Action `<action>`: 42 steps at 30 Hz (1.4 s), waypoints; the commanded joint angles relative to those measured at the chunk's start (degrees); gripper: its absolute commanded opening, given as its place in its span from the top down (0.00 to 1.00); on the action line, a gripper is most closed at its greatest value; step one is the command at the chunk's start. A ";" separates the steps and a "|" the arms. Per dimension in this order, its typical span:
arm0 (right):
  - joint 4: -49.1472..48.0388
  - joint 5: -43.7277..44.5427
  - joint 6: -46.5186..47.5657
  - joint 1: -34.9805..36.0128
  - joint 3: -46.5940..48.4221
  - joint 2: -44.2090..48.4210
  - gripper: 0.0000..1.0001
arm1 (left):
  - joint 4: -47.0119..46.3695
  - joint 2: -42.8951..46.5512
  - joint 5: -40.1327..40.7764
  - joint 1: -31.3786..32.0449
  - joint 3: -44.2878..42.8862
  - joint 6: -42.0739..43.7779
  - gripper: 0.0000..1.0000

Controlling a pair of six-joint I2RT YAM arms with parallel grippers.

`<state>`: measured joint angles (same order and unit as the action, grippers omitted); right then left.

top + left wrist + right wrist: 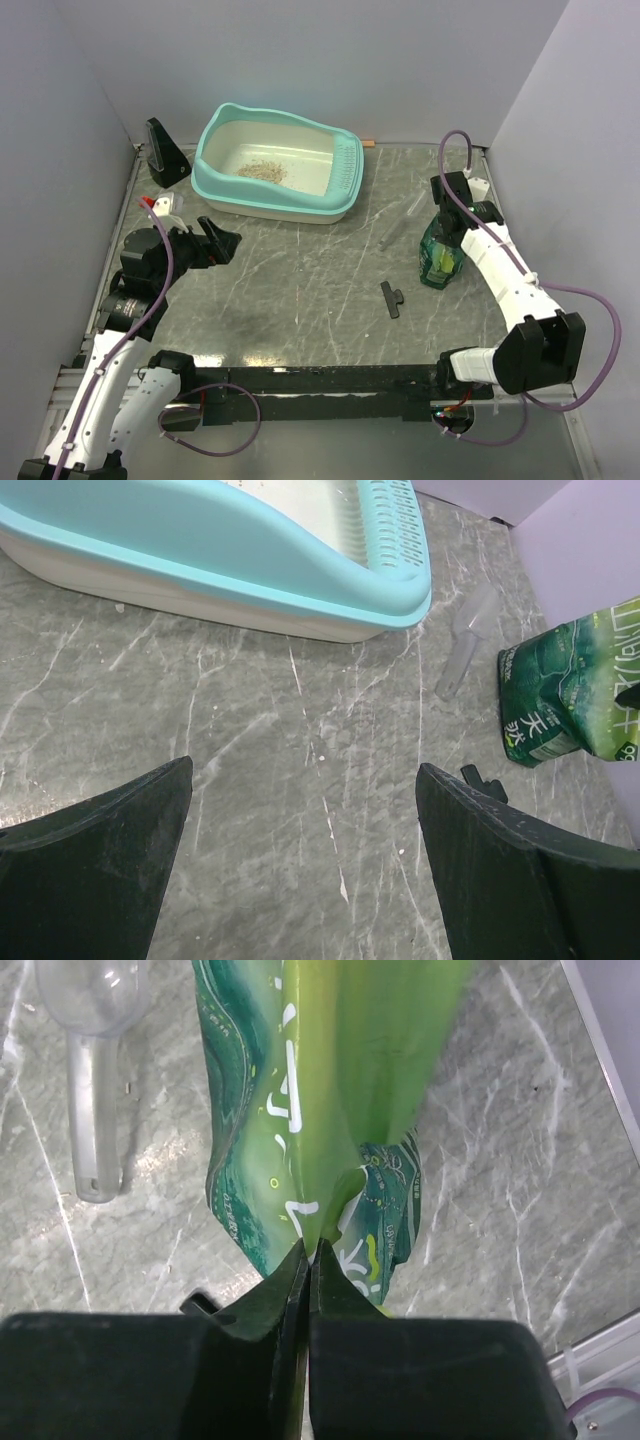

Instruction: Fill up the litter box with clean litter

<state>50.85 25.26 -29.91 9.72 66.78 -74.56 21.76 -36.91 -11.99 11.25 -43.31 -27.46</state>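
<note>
At right of table (300, 290), right jaws clamping pouch (440, 255) top; left jaws hanging wide, empty. Far left, box (205, 170) sitting, little litter (263, 171) inside. Advising: lift upright, tip slowly over centre.

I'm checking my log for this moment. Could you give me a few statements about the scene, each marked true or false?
1. The right claw is shut on the green printed pouch. True.
2. The turquoise-rimmed plastic litter box is heaped to its rim with beige litter granules. False: only a small patch lies on its floor.
3. The left claw holds the translucent plastic scoop. False: it is open and empty, and the scoop lies on the grey marbled table.
4. The scoop lies between litter box and pouch. True.
</note>
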 commanded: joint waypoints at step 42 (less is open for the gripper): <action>-33.45 -51.97 47.40 31.50 11.35 2.15 1.00 | -1.46 2.36 1.09 0.18 -0.02 1.27 0.03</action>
<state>40.07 -14.90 14.83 40.62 74.52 -74.48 21.78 -34.72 -11.68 11.25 -43.31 -27.05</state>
